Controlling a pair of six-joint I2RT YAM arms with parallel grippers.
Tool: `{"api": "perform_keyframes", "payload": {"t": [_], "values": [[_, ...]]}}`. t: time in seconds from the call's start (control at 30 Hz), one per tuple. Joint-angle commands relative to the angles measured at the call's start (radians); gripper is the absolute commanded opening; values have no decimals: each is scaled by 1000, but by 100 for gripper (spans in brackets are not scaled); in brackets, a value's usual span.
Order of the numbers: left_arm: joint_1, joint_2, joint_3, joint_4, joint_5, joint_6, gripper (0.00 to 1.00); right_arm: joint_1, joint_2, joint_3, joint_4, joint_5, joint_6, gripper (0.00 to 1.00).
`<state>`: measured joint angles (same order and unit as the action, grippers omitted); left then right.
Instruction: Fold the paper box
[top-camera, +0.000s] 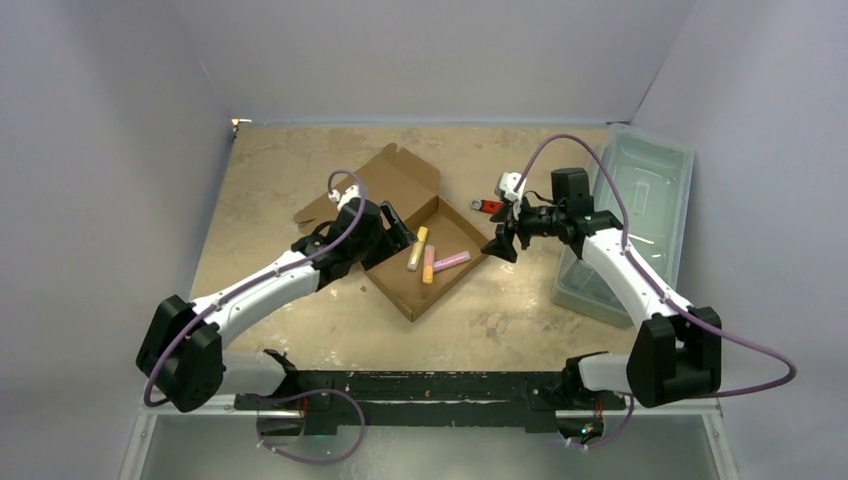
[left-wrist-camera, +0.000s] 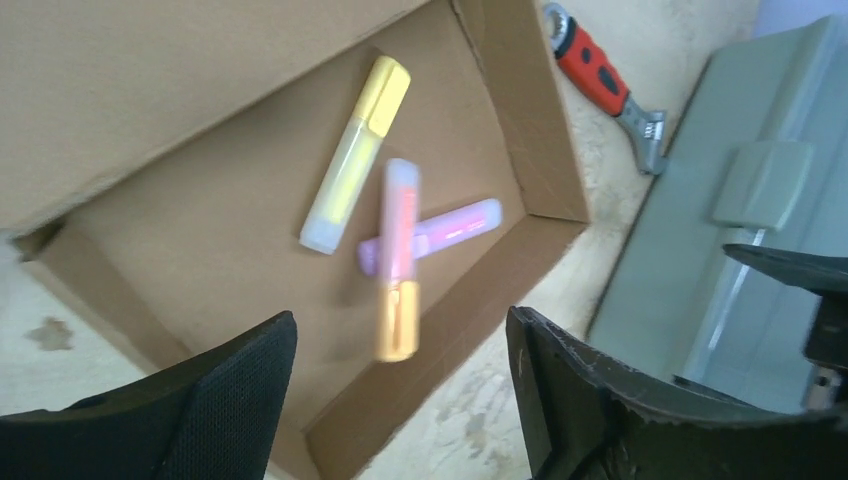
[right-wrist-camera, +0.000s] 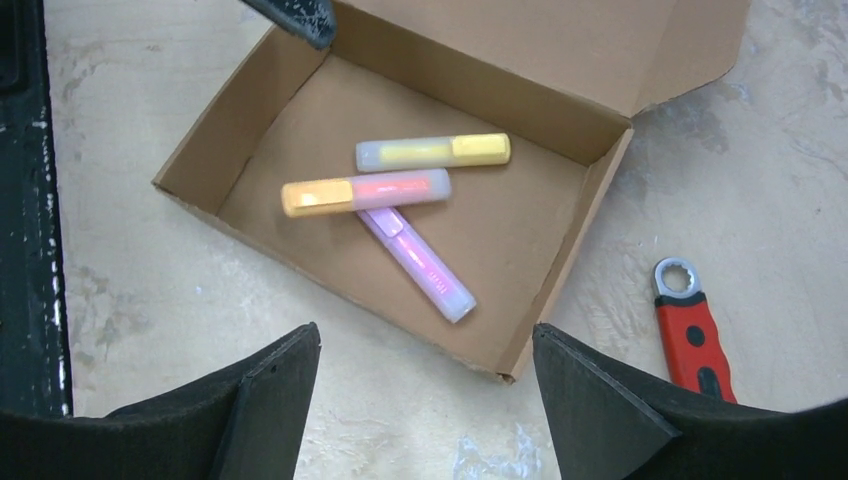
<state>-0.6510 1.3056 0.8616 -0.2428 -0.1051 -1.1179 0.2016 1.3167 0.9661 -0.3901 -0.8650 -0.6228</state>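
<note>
Looking down into a grey-walled booth onto a mottled beige table (top-camera: 300, 180). Running along its right side as a translucent bin (top-camera: 650, 170). Lying mid-table between the arms as the box (top-camera: 410, 290), with tray formed and lid hanging open toward the far left. Hovering at the tray's left wall with the left gripper (left-wrist-camera: 400, 312), fingers spread, gripping nothing. Hanging just right of the tray with the right gripper (right-wrist-camera: 425, 328), likewise spread wide and empty. Resting near the tray's right wall, apart from it, as a red-handled wrench (right-wrist-camera: 690, 330). Lying loose inside as three markers (right-wrist-camera: 365, 191), with orange across purple. Probably handling light and fairly stiff, bending readily only along creases, sliding if pushed. Likely pinching best at the lid's free edge, bracing a tray wall with the other gripper, minding the markers rolling.
</note>
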Motion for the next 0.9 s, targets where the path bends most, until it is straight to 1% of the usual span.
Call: {"api": "perform_keyframes", "payload": {"t": [0.0, 0.07, 0.1, 0.17, 0.2, 0.23, 0.27, 0.3, 0.37, 0.47, 0.53, 0.6, 0.73, 0.87], "values": [[-5, -88, 23, -42, -64, 198, 76, -25, -64, -20, -70, -62, -122, 81], [-3, -219, -56, 55, 27, 331, 76, -41, -89, -30, -87, -76, -154, 82], [-4, -296, -108, 108, 69, 364, 77, -55, -105, -40, -93, -95, -177, 82], [-3, -476, -231, 180, 100, 366, 84, -85, -143, -68, -113, -161, -256, 85], [-4, -573, -281, 189, 100, 354, 89, -101, -162, -87, -137, -200, -310, 87], [-4, -663, -325, 181, 95, 343, 94, -112, -181, -104, -157, -236, -371, 90], [-3, -745, -354, 149, 83, 329, 98, -121, -198, -123, -171, -262, -421, 93], [-3, -822, -374, 104, 63, 310, 99, -124, -212, -137, -173, -278, -448, 95], [-4, -946, -391, -5, 20, 260, 99, -124, -225, -145, -170, -289, -454, 95], [-4, -1071, -390, -124, -28, 209, 99, -126, -218, -129, -184, -276, -454, 94], [-3, -1117, -392, -167, -56, 181, 99, -125, -220, -127, -191, -272, -457, 94], [-4, -1131, -399, -198, -97, 155, 99, -125, -219, -125, -192, -270, -456, 94], [-4, -1088, -421, -271, -188, 96, 97, -125, -195, -101, -219, -244, -458, 94], [-4, -1022, -480, -197, -248, 97, 95, -123, -167, -88, -241, -242, -469, 93]]}}
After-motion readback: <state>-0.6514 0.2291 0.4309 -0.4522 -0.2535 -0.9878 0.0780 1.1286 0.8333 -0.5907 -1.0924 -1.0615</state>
